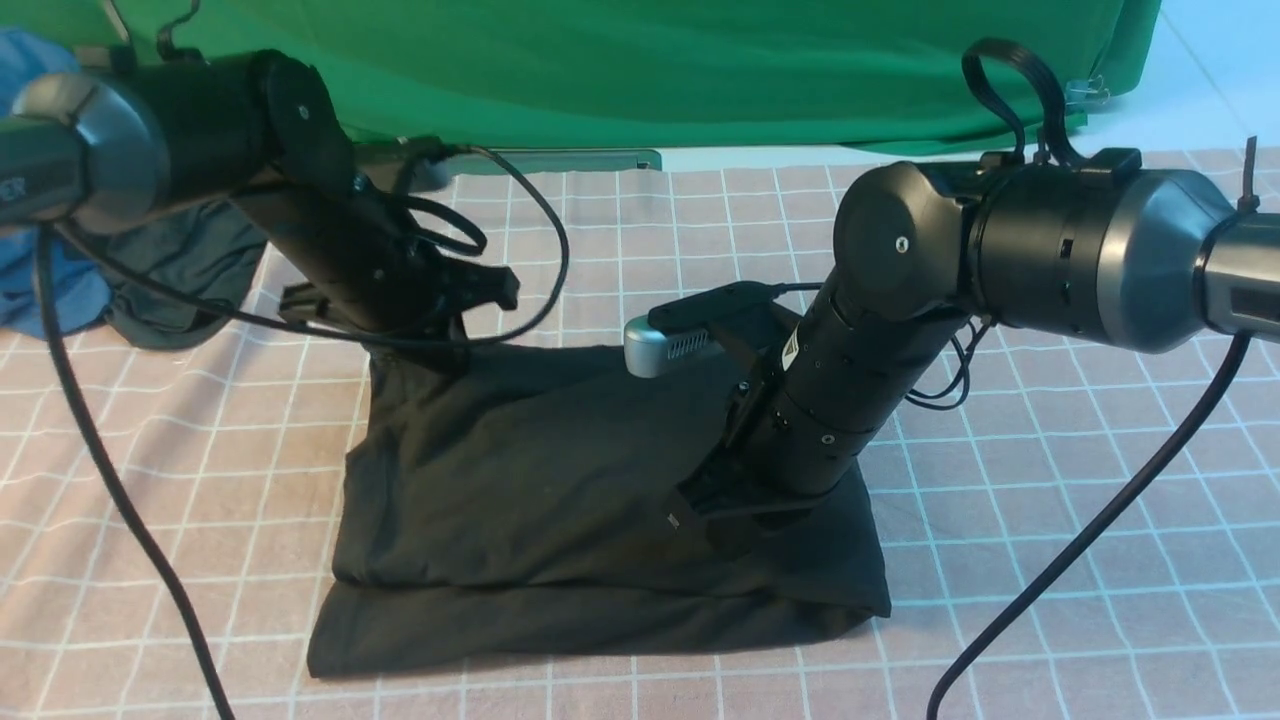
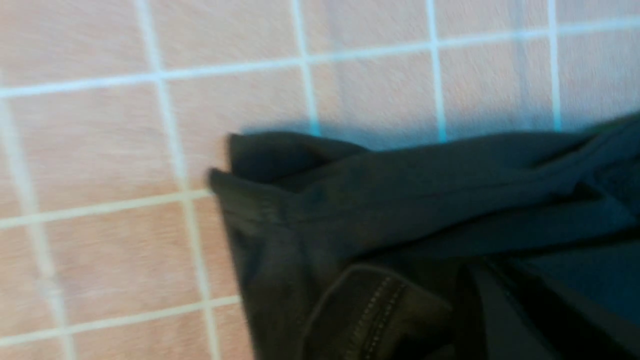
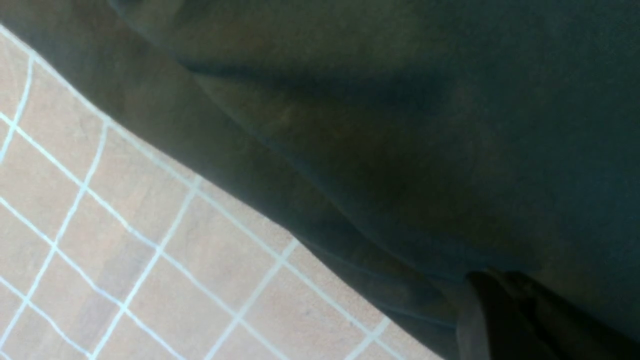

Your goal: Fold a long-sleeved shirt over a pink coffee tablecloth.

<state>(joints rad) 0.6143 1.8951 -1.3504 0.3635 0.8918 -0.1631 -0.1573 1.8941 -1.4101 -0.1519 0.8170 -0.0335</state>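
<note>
We see a matt black cotton long-sleeved shirt (image 1: 560, 480), soft and creased, a dusty-pink woven tablecloth (image 1: 1050, 520) with thin white lines, a plain matt green cloth (image 1: 650, 60), arm housings (image 1: 1120, 250) in smooth black plastic and satin grey metal, and rubbery black cables (image 1: 1080, 540).

I see pink coffee tablecloth (image 1: 1050, 500) covering the surface; long-sleeved shirt (image 1: 560, 500) folded flat mid-cloth, dark grey garment (image 1: 190, 260) and blue garment (image 1: 40, 280) far-left.
</note>
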